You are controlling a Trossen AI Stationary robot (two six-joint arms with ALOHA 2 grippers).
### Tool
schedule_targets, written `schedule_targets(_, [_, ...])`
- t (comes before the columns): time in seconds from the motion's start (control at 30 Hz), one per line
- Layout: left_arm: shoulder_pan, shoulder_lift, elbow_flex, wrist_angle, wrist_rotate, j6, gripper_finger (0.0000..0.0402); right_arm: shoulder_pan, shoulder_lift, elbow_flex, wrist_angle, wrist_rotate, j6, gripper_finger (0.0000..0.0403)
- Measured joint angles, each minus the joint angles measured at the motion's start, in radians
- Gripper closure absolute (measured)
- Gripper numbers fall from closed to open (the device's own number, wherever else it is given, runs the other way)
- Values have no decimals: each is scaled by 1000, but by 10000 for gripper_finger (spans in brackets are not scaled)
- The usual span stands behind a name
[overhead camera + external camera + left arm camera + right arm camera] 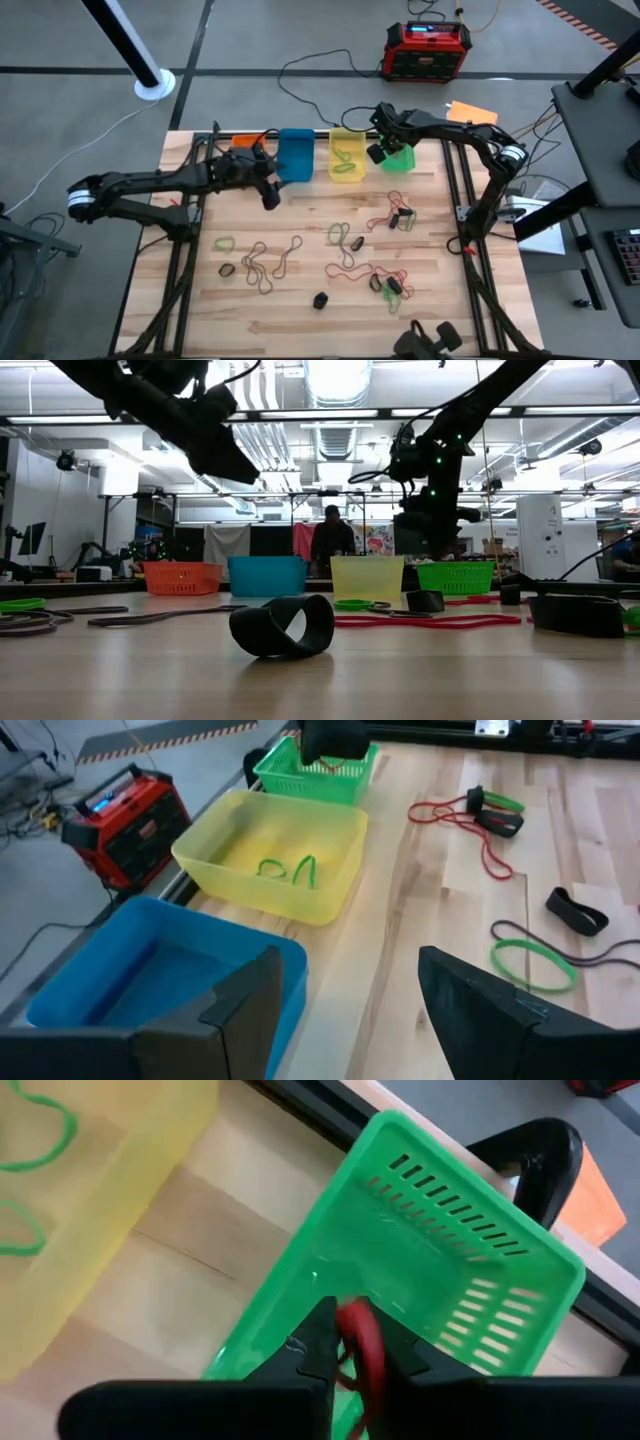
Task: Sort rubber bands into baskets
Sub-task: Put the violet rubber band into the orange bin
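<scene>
Four baskets stand in a row at the table's far edge: orange, blue, yellow and green. Green bands lie in the yellow basket. Many rubber bands, red, green, brown and black, lie scattered on the wooden table. My right gripper hovers over the green basket, shut on a red rubber band. My left gripper is open and empty, above the table beside the blue basket. My right gripper pinches a red rubber band between its two fingers, coming from above. The band shows as a red strip in the gap, lifted clear above the green basket's inside. How much of it hangs below, the fingers hide.
A red-black box and cables lie on the floor beyond the table. A black band lies near the front edge. An orange sheet lies at the far right corner. A person stands in the room behind.
</scene>
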Motion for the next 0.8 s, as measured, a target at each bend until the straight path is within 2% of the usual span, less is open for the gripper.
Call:
schedule_targets(0.2, [0, 29, 0, 6, 0, -27, 185, -7, -12, 4, 6, 25, 2, 333])
schedule_targets(0.3, [-1, 32, 0, 2, 2, -94, 185, -10, -12, 5, 7, 25, 2, 308])
schedule_targets(0.47, [-14, 14, 0, -72, 79, -227, 185, 13, -27, 6, 9, 7, 2, 278])
schedule_targets(0.6, [-58, 9, 0, -122, 137, -341, 185, 80, -66, 2, 35, -45, -6, 267])
schedule_targets(0.8, [-213, 9, 0, -193, 149, -512, 185, 238, -181, -52, 255, -55, -114, 272])
